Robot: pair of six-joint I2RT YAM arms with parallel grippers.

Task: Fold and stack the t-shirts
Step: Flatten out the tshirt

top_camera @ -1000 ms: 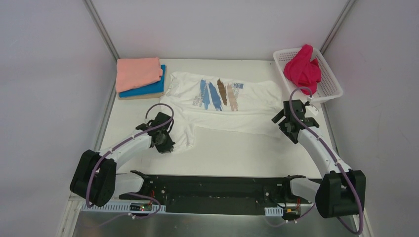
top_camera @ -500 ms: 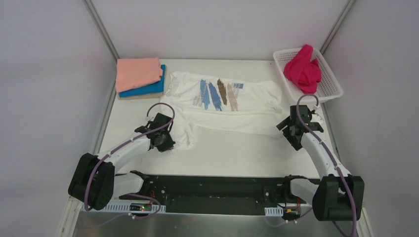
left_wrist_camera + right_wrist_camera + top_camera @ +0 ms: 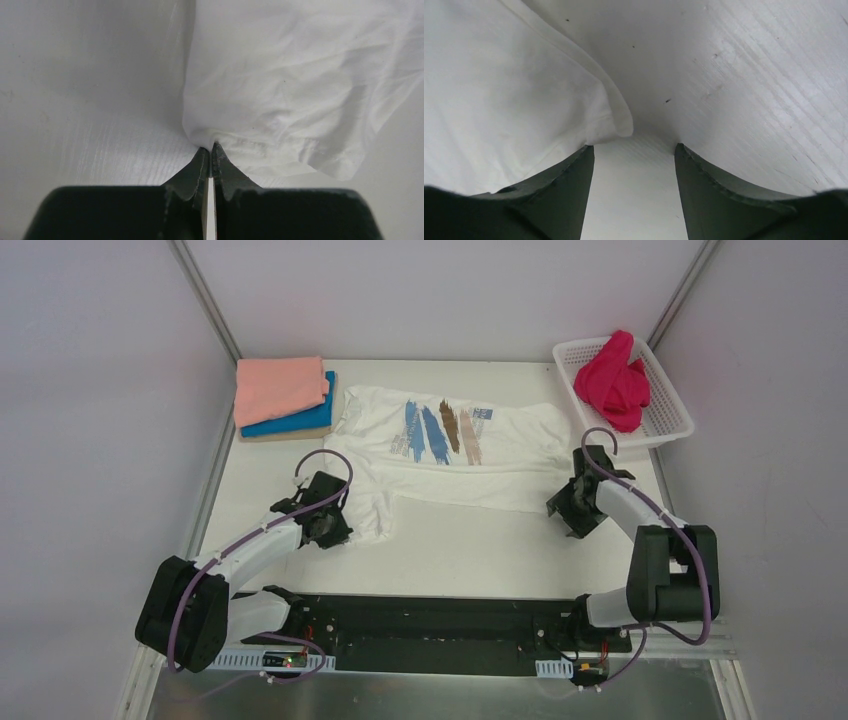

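The white t-shirt [image 3: 450,450] printed with blue and brown brushstrokes lies spread across the back middle of the table. My left gripper [image 3: 330,528] is shut on the hem of its near left sleeve [image 3: 280,100]. My right gripper [image 3: 572,515] is open and low at the shirt's near right corner [image 3: 524,95], with the corner's tip just ahead of the fingers. A folded salmon-pink t-shirt [image 3: 280,388] lies on a folded bright blue t-shirt [image 3: 300,420] at the back left. A magenta t-shirt [image 3: 612,380] sits crumpled in the basket.
A white lattice basket [image 3: 665,400] stands at the back right. A tan board [image 3: 280,435] lies under the folded stack. Grey walls close in the table on the left, right and back.
My right gripper has swung down and left onto the table at the shirt's near right corner. My left gripper has stayed shut on the sleeve and shifted slightly.
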